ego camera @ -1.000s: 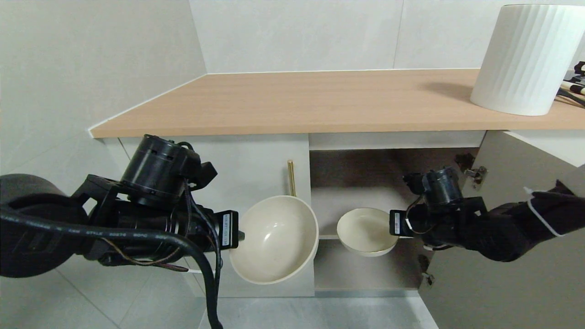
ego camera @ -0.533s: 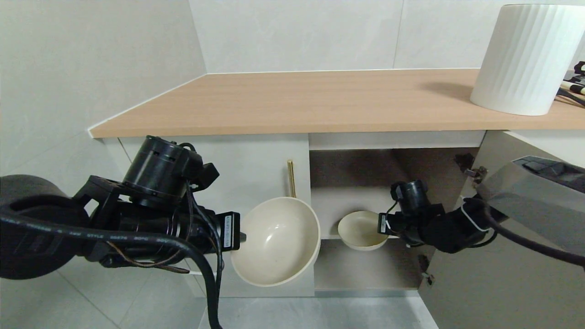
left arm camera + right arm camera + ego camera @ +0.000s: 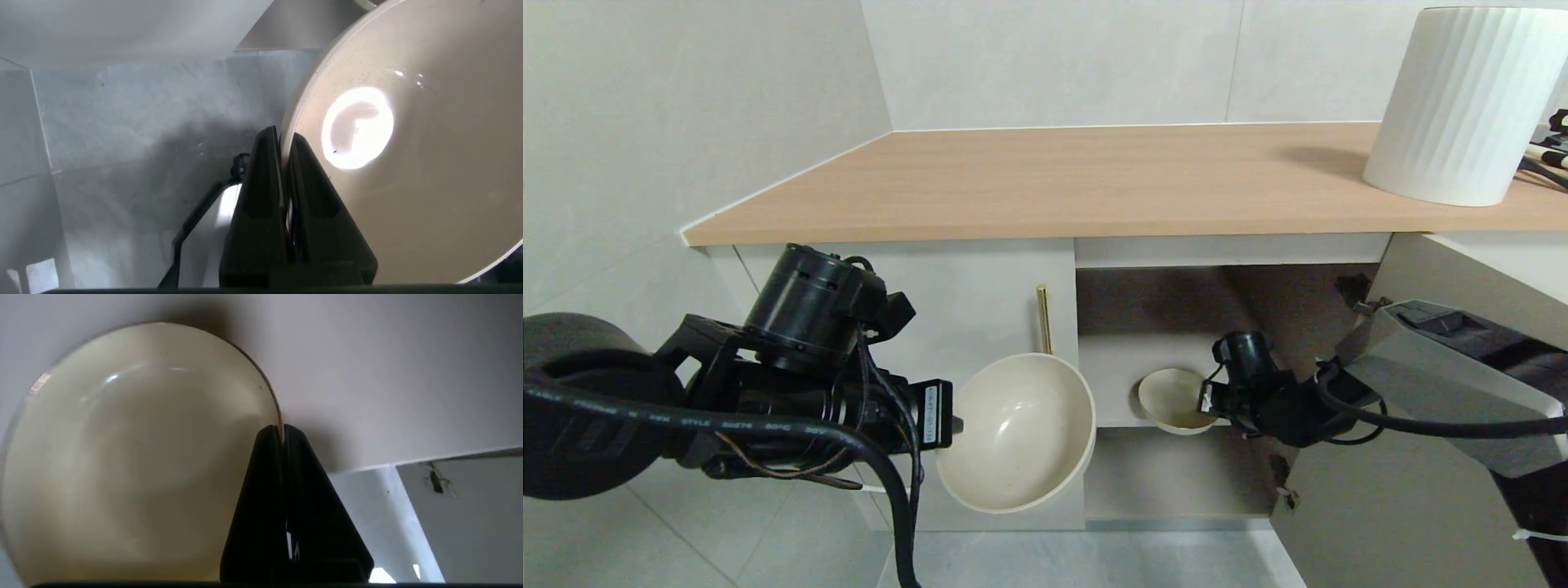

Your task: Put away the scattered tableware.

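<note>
Right gripper (image 3: pixel 1211 402) pinches small bowl (image 3: pixel 1172 398), middle right; lowering it toward the shelf (image 3: pixel 1107 367). Left gripper (image 3: pixel 952 423) pinches big bowl (image 3: pixel 1017 433).

Head camera overlooks cabinet (image 3: pixel 988 286); wrist cameras look close-up.

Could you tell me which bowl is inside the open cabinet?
The smaller bowl, in the right gripper; the larger bowl is outside, in the left gripper.
</note>
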Controlling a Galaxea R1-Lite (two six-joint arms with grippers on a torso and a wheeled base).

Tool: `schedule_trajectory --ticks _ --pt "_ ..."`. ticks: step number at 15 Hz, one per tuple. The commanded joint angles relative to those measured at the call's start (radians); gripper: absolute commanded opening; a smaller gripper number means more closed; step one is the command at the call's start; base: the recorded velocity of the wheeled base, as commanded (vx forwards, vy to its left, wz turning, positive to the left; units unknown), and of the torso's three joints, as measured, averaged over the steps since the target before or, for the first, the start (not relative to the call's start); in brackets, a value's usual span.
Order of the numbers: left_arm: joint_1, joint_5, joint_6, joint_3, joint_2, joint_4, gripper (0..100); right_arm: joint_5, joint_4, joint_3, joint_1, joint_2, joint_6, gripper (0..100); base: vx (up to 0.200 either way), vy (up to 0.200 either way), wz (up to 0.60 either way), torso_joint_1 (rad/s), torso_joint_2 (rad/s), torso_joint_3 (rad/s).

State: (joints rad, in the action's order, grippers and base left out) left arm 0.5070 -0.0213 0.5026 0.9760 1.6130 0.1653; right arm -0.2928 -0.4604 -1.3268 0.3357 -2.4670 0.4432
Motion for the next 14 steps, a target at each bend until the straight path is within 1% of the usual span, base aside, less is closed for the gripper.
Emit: schedule_trajectory --ticks 1,3,7,14 --pt "0.001 0.0 0.001 0.0 0.002 0.0 0 -0.011 0.0 -0.037 -0.009 -0.033 0.002 0 0.0 0.0 0.0 0.0 0.0 0.0" --pt "0.001 0.0 0.001 0.0 0.007 -0.001 0 -0.046 0.0 -0.081 -0.018 -0.052 0.02 0 0.0 0.0 0.0 0.0 0.0 0.0" --pt "0.001 0.0 0.001 0.0 0.007 0.0 0 -0.078 0.0 -0.143 -0.035 -0.079 0.031 0 0.0 0.0 0.0 0.0 0.0 0.0" --pt "0.001 0.001 0.001 0.0 0.007 0.0 0 -0.085 0.003 -0.184 -0.044 -0.096 0.031 0 0.0 0.0 0.0 0.0 0.0 0.0"
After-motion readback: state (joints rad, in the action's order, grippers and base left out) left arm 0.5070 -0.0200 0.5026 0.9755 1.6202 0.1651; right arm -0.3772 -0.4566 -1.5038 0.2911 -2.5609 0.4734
